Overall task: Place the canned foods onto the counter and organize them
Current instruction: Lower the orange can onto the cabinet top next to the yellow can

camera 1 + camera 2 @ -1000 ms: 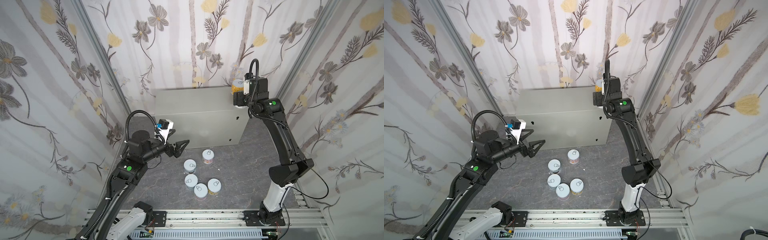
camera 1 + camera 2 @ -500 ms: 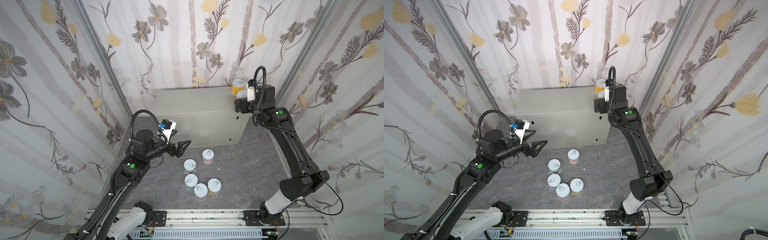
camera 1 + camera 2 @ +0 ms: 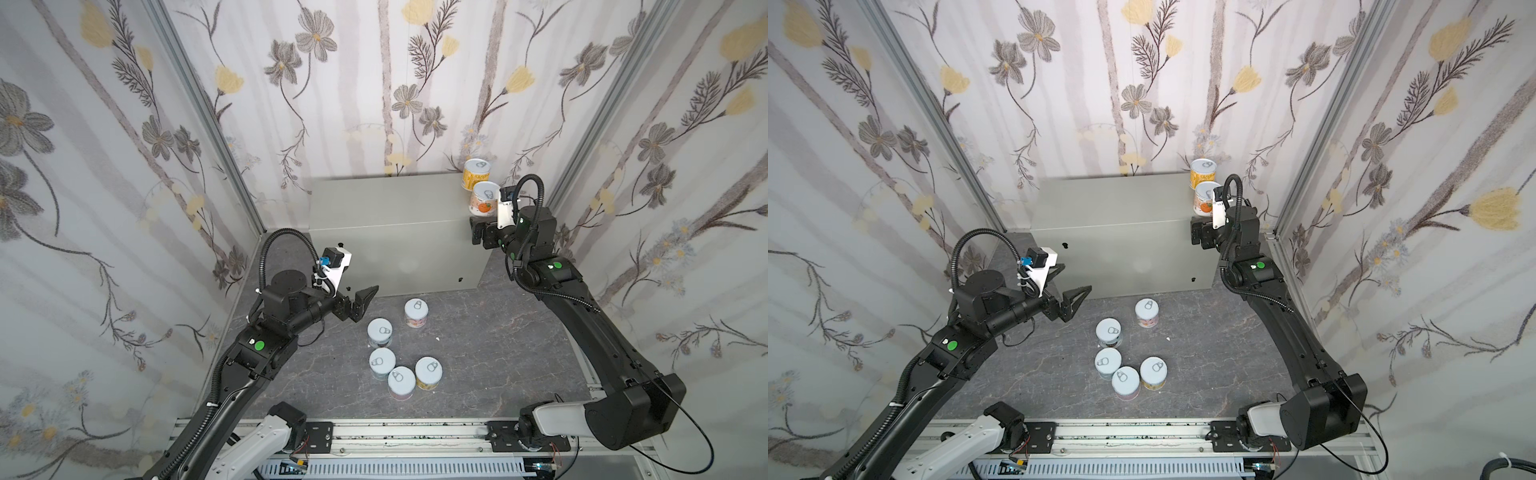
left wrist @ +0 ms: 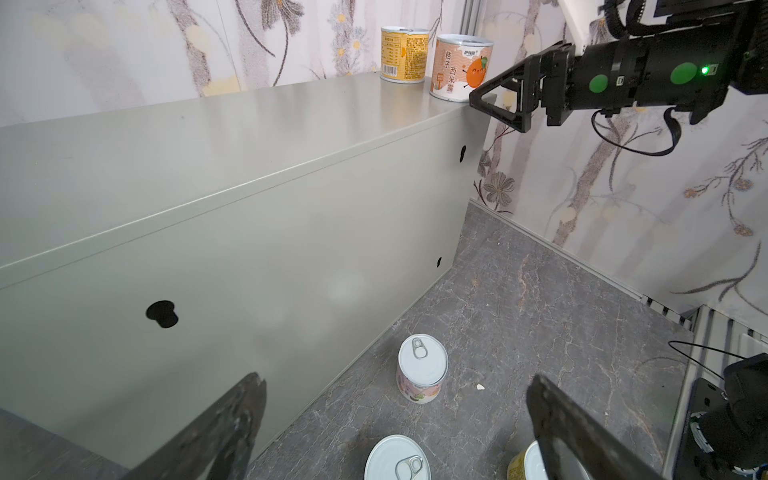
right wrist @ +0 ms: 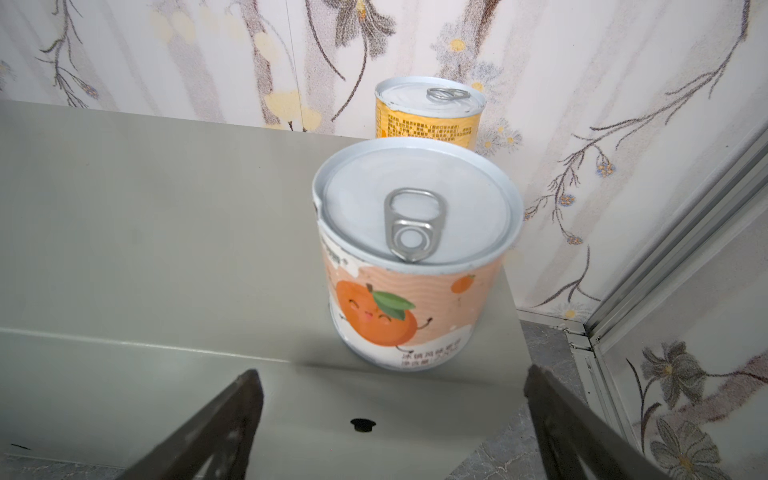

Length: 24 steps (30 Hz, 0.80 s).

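Right wrist view showed the orange-label tin [image 5: 411,266] standing upright on the flat top of the bench [image 5: 166,208], at its right end and close to the near edge, pull-tab lid up. The yellow-label tin [image 5: 428,120] stood just behind it, at the far right corner by the flowered wall [image 5: 623,104]; whether the two touched could not be told. The right end effector [image 5: 392,374] was spread wide with nothing between its fingers [image 5: 216,428], its tips stopping short of the orange-label tin, off the near right corner of the bench. Both top views showed five more tins upright on the dark marbled floor [image 3: 498,353] in front of the bench. A pink-label tin [image 3: 416,312] stood nearest the bench front. A second tin [image 3: 380,332] stood just to its near left. Three others [image 3: 382,363] [image 3: 401,381] [image 3: 428,372] were bunched close together nearer the rail [image 3: 415,432]. The left end effector [image 3: 1076,277] hung above the floor, left of these tins and close to the bench front, pointing right. Its jaws stood apart and gripped nothing. In the left wrist view the pink-label tin appeared between and beyond its two fingers, well clear of both.
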Motion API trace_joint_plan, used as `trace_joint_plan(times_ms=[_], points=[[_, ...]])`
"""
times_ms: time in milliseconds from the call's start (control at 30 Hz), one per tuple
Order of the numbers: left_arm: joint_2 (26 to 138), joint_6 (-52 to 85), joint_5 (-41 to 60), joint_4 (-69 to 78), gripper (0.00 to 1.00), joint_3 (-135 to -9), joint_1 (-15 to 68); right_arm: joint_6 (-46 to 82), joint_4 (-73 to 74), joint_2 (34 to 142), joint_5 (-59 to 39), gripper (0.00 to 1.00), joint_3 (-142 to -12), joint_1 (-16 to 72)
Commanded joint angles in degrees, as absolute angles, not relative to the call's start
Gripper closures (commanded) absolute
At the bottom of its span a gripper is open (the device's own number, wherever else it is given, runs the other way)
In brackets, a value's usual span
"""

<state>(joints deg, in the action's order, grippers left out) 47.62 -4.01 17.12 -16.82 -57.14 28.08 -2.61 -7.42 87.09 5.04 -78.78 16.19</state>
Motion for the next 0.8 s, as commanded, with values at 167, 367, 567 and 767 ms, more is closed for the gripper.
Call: trace_joint_plan(times_ms=[167,367,567,767], points=[[43.32,-7.48,12.35,-19.68,0.0,-53.08,28.13,-3.43,2.3,88.28,2.99,0.05,-78.11,15.88],[43.24,-8.39,10.99,-18.94,0.0,-51.9,28.1,-2.95,2.1,90.23,2.58,0.07,-80.14,15.56],[42.82,-8.7,10.29,-18.0,0.0,-51.03,28.03,-2.24,1.25,93.07,3.43,0.11,-82.26,15.28],[42.11,-8.83,10.26,-17.23,0.0,-49.84,27.8,-2.79,0.53,94.08,3.26,0.15,-83.91,15.12]])
